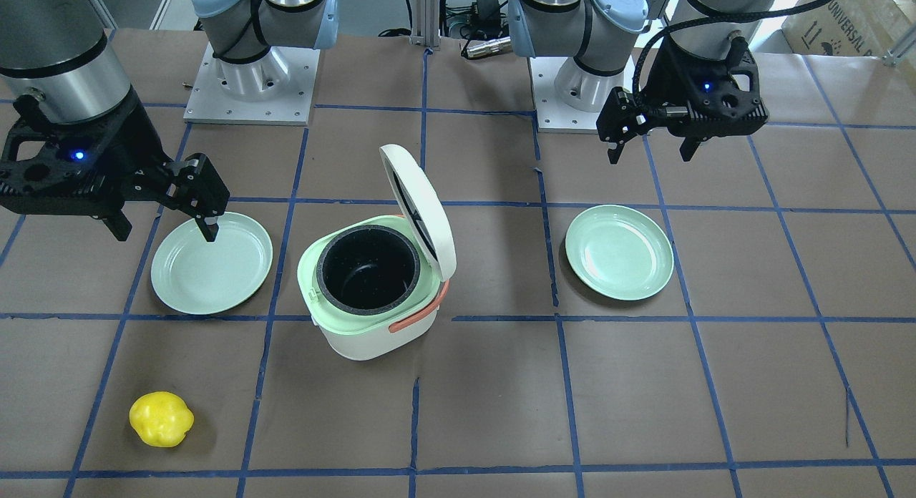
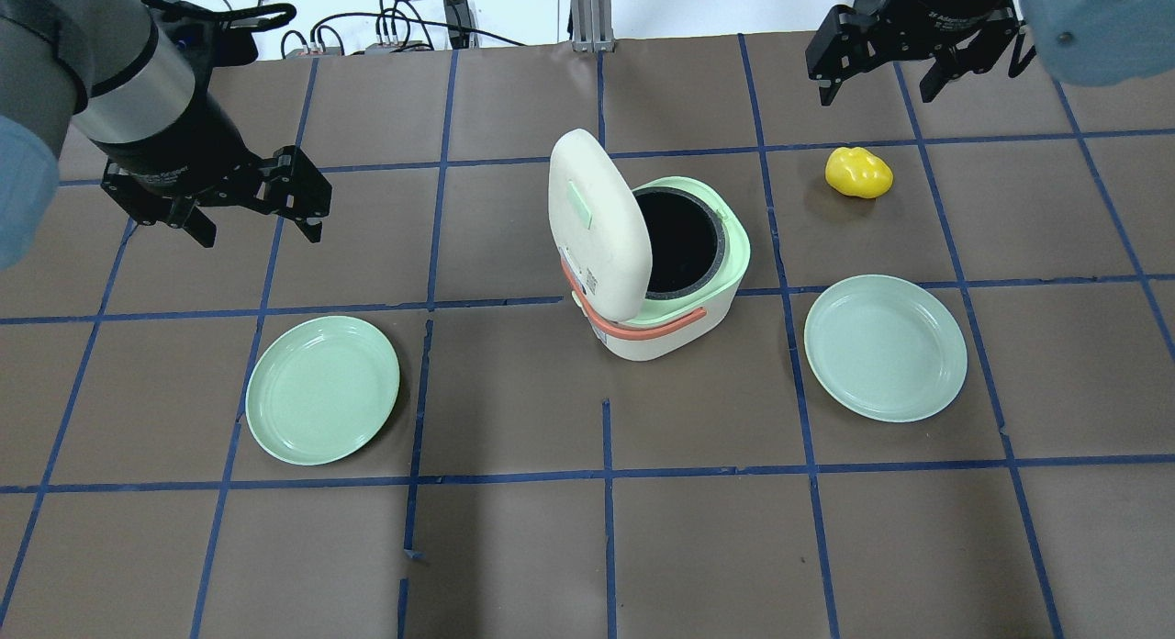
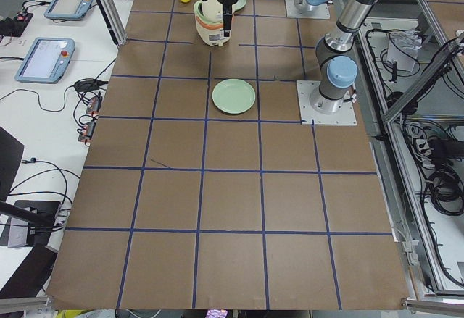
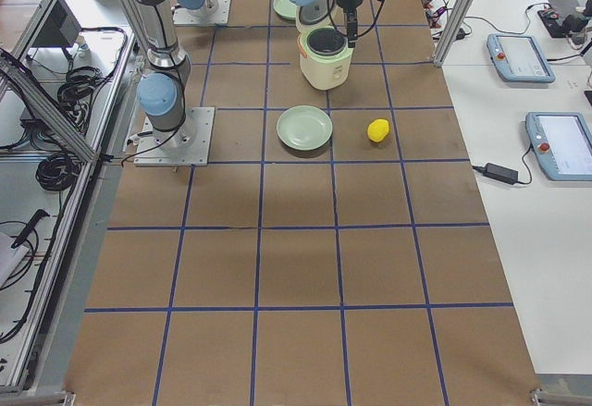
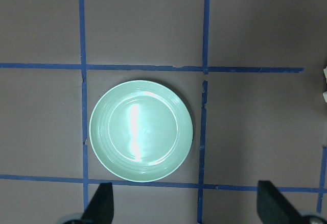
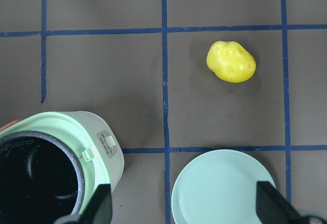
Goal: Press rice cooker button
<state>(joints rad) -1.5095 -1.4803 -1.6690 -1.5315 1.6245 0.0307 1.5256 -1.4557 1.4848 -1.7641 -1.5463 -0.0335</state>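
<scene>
The white rice cooker [image 1: 358,340] stands mid-table with its lid [image 1: 424,206] swung up. The black inner pot [image 2: 681,244] and the mint rim show. The salmon handle [image 2: 643,327] lies down at its side. A small white latch button [image 6: 109,146] sits on the rim's front edge. My left gripper [image 2: 257,230] is open and empty, high above the table left of the cooker. My right gripper [image 2: 877,93] is open and empty, high beyond the cooker's right side. The cooker [image 6: 56,132] fills the lower left of the right wrist view.
A mint plate [image 2: 323,389] lies left of the cooker, under my left gripper [image 5: 186,211]. A second mint plate [image 2: 886,347] lies to the right. A yellow toy fruit [image 2: 858,173] lies beyond that plate. The brown tabletop carries a grid of blue tape.
</scene>
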